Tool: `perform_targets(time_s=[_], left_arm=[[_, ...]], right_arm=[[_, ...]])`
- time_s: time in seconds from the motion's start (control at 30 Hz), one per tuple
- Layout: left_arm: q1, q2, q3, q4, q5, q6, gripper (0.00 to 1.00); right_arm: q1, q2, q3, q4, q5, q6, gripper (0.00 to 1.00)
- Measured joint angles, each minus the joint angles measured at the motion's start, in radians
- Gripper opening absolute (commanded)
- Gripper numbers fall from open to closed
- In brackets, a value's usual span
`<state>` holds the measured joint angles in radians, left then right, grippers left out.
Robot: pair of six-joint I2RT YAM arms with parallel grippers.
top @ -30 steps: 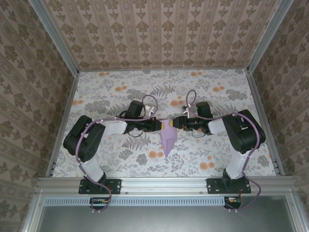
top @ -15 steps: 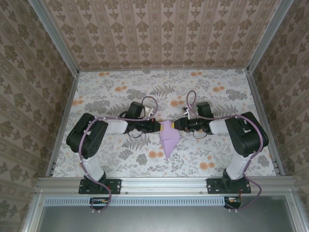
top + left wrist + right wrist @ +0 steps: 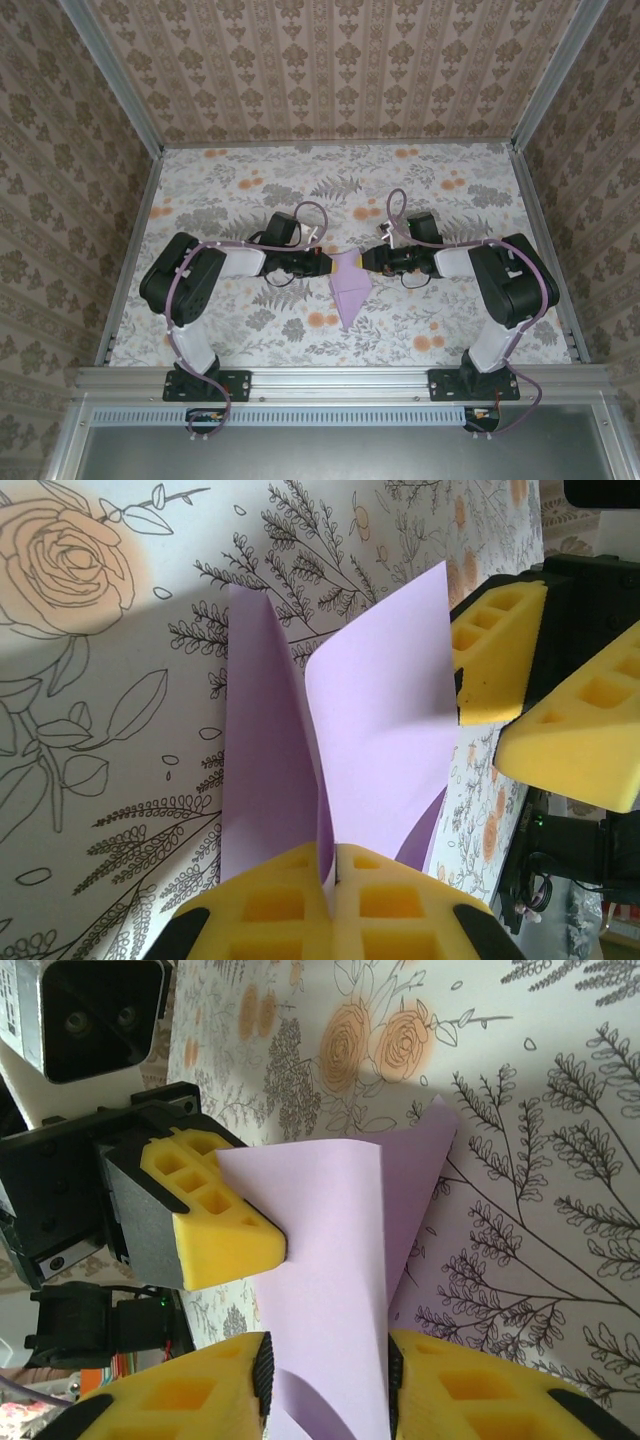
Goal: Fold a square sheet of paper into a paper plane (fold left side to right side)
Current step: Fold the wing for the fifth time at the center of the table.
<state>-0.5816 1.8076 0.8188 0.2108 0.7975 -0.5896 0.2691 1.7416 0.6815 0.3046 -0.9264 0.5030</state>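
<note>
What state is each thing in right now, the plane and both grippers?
paper plane: folded dart, flaps standing in a V, tip toward the arm bases.
left gripper: shut on the paper plane's wide end.
right gripper: open, jaws either side of one flap, not clamped.

Plane [image 3: 348, 285] between left hand [image 3: 325, 262], right hand [image 3: 368, 260]
</note>
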Motion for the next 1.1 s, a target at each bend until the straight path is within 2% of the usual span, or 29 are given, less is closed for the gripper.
perform_targets(time_s=[0.1, 0.2, 0.3, 0.4, 0.43, 0.53, 0.67, 0.87, 1.1], left_arm=[[0.000, 0.004, 0.000, 0.003, 0.002, 0.002, 0.14], [-0.002, 0.005, 0.000, 0.002, 0.002, 0.007, 0.27], [-0.004, 0.005, 0.003, -0.002, -0.010, 0.019, 0.50], [-0.006, -0.019, 0.007, -0.058, -0.055, 0.047, 0.66], [-0.006, -0.040, 0.007, -0.089, -0.077, 0.061, 0.68], [-0.011, -0.137, 0.016, -0.198, -0.170, 0.109, 0.73], [-0.055, -0.296, 0.058, -0.355, -0.326, 0.185, 0.73], [-0.255, -0.470, 0.088, -0.523, -0.517, 0.239, 0.72], [-0.485, -0.422, 0.110, -0.630, -0.652, 0.200, 0.74]], right_arm=[[0.002, 0.000, 0.002, -0.025, 0.009, 0.002, 0.12], [0.007, -0.002, 0.015, -0.076, 0.032, 0.000, 0.03], [0.015, -0.009, 0.029, -0.135, 0.064, -0.002, 0.00], [0.025, -0.041, 0.031, -0.200, 0.110, 0.007, 0.00], [0.029, -0.055, 0.032, -0.220, 0.127, 0.014, 0.00], [0.050, -0.100, 0.045, -0.294, 0.189, 0.037, 0.00], [0.089, -0.143, 0.090, -0.405, 0.275, 0.075, 0.00], [0.132, -0.155, 0.159, -0.522, 0.361, 0.154, 0.00], [0.144, -0.145, 0.216, -0.589, 0.400, 0.223, 0.00]])
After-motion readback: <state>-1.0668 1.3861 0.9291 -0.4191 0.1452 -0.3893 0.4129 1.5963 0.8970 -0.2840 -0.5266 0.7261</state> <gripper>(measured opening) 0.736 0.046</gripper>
